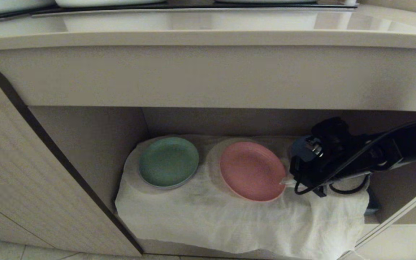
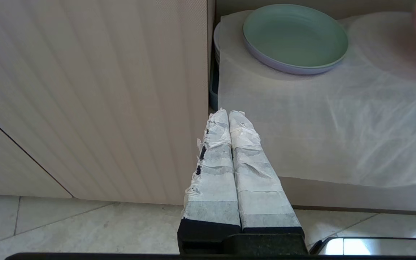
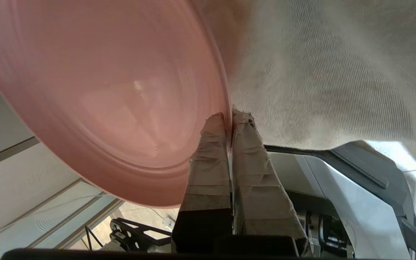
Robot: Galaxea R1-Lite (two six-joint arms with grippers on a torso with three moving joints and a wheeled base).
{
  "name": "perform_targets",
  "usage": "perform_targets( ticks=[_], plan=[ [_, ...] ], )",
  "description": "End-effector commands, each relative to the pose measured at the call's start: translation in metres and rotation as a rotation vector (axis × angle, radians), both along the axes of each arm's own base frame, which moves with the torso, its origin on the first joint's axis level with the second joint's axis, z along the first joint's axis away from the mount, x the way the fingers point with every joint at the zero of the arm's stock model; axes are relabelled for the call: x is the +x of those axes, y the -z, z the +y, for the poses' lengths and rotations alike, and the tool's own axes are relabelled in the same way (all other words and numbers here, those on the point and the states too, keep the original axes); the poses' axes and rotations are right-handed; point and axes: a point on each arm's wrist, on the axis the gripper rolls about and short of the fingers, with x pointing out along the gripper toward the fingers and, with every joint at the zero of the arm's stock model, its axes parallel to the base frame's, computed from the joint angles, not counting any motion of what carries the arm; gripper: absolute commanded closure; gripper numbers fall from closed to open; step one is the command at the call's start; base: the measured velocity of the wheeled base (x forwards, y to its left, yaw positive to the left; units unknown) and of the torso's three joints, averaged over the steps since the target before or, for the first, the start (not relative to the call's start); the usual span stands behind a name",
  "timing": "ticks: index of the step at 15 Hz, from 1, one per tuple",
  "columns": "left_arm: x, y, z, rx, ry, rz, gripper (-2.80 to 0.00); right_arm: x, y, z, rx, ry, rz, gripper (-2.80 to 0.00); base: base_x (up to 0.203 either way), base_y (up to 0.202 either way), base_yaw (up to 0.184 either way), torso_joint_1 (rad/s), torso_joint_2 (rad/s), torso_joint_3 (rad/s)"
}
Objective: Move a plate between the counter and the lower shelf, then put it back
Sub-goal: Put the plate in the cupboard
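The salmon-pink plate (image 1: 252, 170) is in the lower shelf (image 1: 92, 144), over the white cloth (image 1: 211, 216) and right of centre. My right gripper (image 1: 286, 181) reaches in from the right and is shut on the plate's right rim. In the right wrist view the two taped fingers (image 3: 208, 151) pinch the plate's (image 3: 103, 90) edge between them. Whether the plate still rests on the cloth I cannot tell. The beige counter (image 1: 208, 36) runs across the top, above the shelf. My left gripper (image 2: 228, 113) hangs shut and holds nothing, low in front of the cabinet door, outside the head view.
A green plate (image 1: 168, 161) lies on the cloth to the left of the pink one. An open ribbed cabinet door (image 1: 20, 173) stands at the left, and a second door edge (image 1: 403, 213) slants at the right. The counter's thick front panel (image 1: 208, 76) overhangs the shelf.
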Motion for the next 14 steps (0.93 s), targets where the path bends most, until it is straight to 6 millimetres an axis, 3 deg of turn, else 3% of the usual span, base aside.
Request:
perform_targets(
  ticks=[1,14],
  plan=[
    [0.0,0.0,0.0,0.0,0.0,0.0,0.0,0.005,0.003,0.002,0.001,-0.001,0.013,0.0,0.0,0.0,0.0,0.0,0.0,0.0],
    [0.0,0.0,0.0,0.0,0.0,0.0,0.0,0.031,0.002,0.008,-0.024,0.008,0.043,0.0,0.0,0.0,0.0,0.0,0.0,0.0]
  ],
)
